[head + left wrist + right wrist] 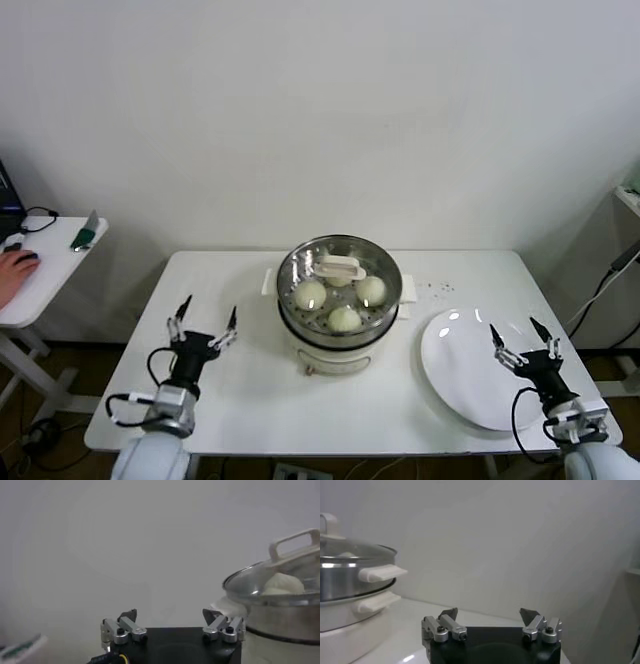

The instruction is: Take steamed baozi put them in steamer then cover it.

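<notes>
Left gripper (203, 325): jaws wide, empty, high over the surface's (240, 400) near edge, well clear of the pot.
Right gripper (524, 340): jaws wide, empty, above the bare white plate (455, 365).
Buns (344, 318): inside the steamer (338, 300), so the plate holds none.
Lid (339, 268): seated on the steamer, handle up; the job looks finished.

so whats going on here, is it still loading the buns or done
It looks done. The steamed baozi sit inside the steamer in the middle of the table, and the glass cover with its white handle is on top. Three buns show clearly through the glass, a fourth is partly hidden under the handle. The white plate is bare. Neither gripper holds anything: the left gripper and the right gripper hover open near the table's front edge.
</notes>
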Available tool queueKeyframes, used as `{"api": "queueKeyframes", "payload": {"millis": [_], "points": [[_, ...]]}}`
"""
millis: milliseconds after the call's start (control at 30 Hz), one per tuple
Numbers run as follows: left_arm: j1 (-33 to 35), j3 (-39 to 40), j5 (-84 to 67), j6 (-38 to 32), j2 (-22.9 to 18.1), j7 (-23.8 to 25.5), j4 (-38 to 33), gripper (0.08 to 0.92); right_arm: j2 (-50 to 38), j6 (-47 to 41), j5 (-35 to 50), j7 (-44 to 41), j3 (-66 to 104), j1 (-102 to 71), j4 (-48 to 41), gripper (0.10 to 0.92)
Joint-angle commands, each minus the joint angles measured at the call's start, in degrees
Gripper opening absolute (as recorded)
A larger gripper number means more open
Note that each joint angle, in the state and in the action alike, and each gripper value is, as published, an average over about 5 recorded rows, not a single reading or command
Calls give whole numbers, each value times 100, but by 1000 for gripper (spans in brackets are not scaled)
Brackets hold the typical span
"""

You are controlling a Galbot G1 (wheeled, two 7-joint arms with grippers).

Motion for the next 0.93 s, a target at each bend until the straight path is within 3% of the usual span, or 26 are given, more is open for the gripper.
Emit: {"api": "queueKeyframes", "payload": {"millis": [33, 933], "points": [[530, -485, -875, -1199, -384, -130, 657, 823, -360, -285, 129, 6, -317, 417, -68, 823], [596, -363, -1206, -1235, -524, -42, 593, 823, -33, -91, 108, -30, -396, 369, -111, 823]]}}
